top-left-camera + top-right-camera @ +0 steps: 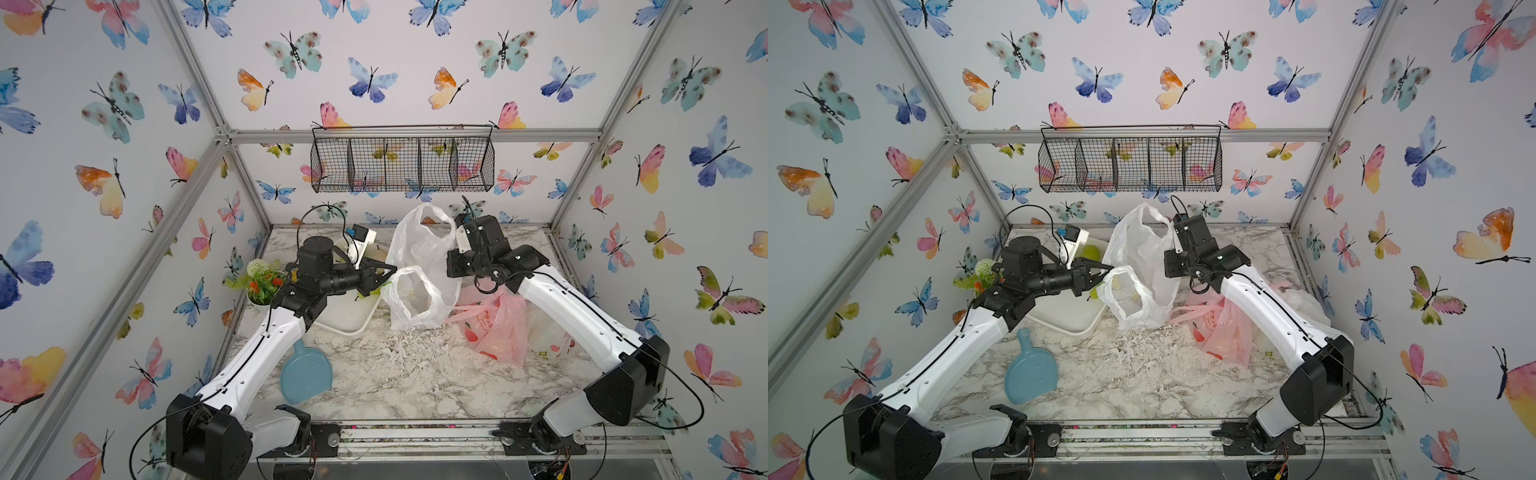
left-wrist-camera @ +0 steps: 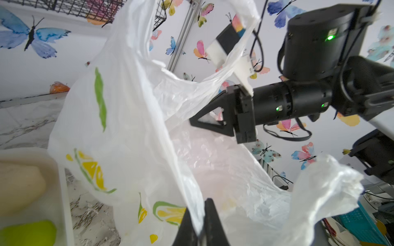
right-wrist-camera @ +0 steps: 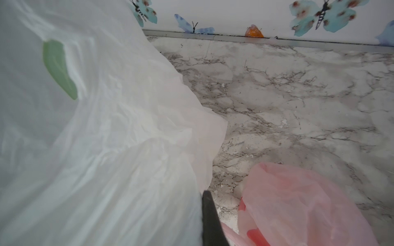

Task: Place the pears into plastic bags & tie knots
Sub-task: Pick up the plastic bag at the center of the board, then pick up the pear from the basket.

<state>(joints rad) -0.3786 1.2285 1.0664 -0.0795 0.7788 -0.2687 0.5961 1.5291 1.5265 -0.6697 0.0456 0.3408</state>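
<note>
Pinching the lemon bag (image 1: pixel 419 245): left fingers (image 2: pixel 213 223), narrow, hold its left handle; right fingers (image 2: pixel 211 129) grip its right side.

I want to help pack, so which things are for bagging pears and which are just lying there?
For the job: lemon-print bag, pink bag, white printed bag, green pear, cream pear, white tray holding them.
Just lying about: blue paddle-shaped board, potted flowers, wire basket.

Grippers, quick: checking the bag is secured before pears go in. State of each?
Left gripper: jaws closed on the lemon bag rim.
Right gripper: jaws closed, apparently pinching the same bag.
</note>
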